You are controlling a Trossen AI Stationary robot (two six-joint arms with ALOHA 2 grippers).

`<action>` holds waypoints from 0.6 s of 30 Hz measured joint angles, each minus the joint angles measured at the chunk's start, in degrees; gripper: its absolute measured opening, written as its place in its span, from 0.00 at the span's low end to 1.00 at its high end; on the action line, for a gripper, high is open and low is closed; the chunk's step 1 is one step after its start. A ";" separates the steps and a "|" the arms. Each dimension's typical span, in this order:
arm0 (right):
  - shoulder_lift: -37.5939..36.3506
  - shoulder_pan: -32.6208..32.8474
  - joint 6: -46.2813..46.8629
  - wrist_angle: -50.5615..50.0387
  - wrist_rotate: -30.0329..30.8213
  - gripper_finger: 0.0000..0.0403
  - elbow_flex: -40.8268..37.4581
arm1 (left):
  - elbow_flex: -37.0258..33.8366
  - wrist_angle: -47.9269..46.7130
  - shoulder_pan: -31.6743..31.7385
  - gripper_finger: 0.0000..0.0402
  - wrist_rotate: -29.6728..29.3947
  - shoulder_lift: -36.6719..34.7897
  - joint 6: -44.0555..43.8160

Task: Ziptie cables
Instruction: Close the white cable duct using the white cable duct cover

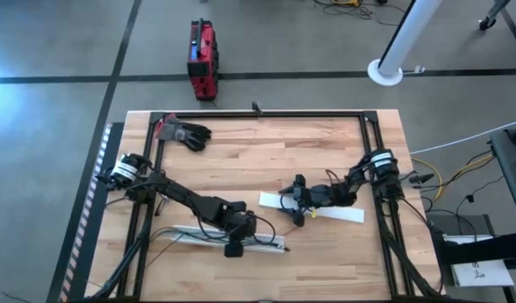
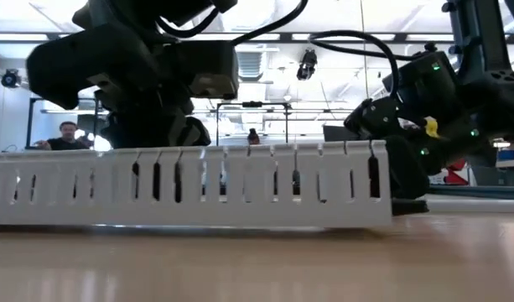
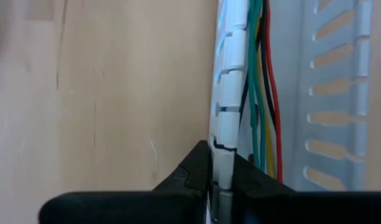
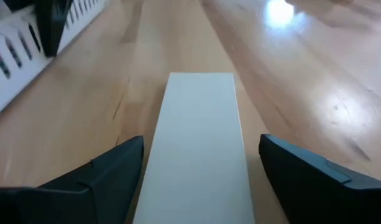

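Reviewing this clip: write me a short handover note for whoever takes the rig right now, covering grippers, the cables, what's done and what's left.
Left gripper: at the table's front, shut on the far wall of the white slotted channel.
Right gripper: open, low over the flat white lid mid-table, one finger on each side, not gripping it.
Cables: green, yellow, dark and red wires lying along the inside of the channel.
Done: cables laid in the channel.
Left: no zip tie shows anywhere; the cables are untied and the lid is off.

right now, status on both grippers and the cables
Left gripper shut on slotted channel wall. Cables lie inside the channel, no ziptie seen. Right gripper open over the flat white lid.
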 joint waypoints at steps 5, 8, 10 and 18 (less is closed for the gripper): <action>2.54 -0.71 -1.91 2.81 0.78 0.74 0.06 | 0.00 0.86 0.02 0.01 -0.04 0.00 -0.01; 3.51 -0.97 -2.18 1.65 0.86 0.72 0.14 | 0.00 1.01 0.02 0.02 -0.04 0.00 -0.01; 3.53 -0.97 -1.60 0.27 0.85 0.70 0.23 | 0.00 1.17 0.10 0.01 -0.04 -0.01 0.00; 3.12 -0.97 -0.03 -0.79 0.54 0.65 0.21 | 0.00 1.61 0.13 0.02 -0.04 -0.06 -0.22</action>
